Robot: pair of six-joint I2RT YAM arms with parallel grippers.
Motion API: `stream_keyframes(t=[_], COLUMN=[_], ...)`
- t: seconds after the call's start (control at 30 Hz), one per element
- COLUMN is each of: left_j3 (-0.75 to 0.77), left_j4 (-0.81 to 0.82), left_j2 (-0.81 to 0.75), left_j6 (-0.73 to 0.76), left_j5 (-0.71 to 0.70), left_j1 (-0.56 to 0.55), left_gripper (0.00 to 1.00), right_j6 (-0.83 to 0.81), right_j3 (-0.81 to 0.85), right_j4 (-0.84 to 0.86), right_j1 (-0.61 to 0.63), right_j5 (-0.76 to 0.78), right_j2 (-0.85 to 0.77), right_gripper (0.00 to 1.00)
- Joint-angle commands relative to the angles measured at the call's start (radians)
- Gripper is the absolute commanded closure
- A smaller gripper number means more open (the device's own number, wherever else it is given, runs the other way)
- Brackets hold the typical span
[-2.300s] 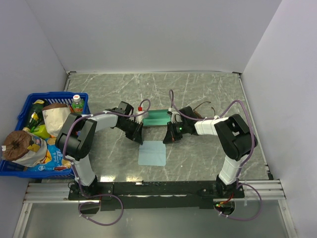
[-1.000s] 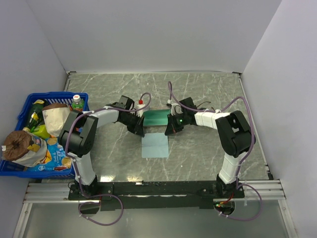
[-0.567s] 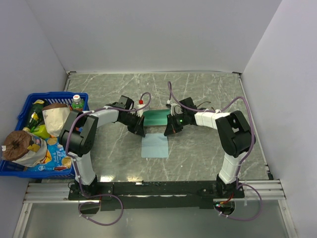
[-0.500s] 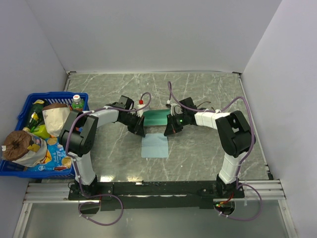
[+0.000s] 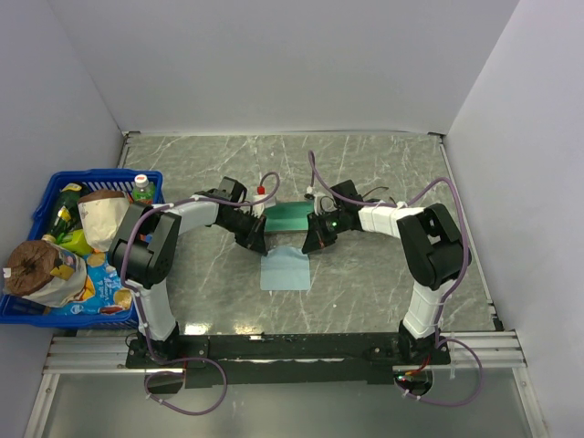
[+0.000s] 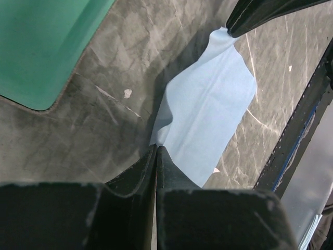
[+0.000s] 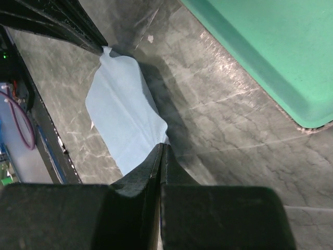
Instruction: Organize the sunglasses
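The cloth (image 5: 285, 270) shifted toward case (image 5: 290, 217); sunglasses (image 5: 381, 200) lie beyond right gripper (image 5: 311, 246).

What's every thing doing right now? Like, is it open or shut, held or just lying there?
left gripper: shut on one corner of the cloth.
right gripper: shut on another corner of the cloth.
cloth: pinched at two corners, far edge lifted between the two grippers, the rest lying on the table.
case: open, teal inside facing up.
sunglasses: lying on the table, outside the case, partly hidden.
basket: heaped full.
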Motion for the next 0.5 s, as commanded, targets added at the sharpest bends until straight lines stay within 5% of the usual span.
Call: stream_keyframes(t=[0.0, 0.47], left_j3=[0.018, 0.007], left_j4=[-0.028, -0.074], left_j2=[-0.034, -0.041], left_j6=[0.039, 0.076], left_j5=[0.05, 0.095], left_j1=[0.002, 0.002], left_gripper=[0.93, 0.92], right_j6=[-0.054, -0.074], right_j3=[-0.008, -0.039], right_j4=[-0.022, -0.046], right_j1=[-0.005, -0.004], right_j5=[-0.035, -0.045], right_j2=[-0.051, -0.081], right_gripper=[1.0, 1.0])
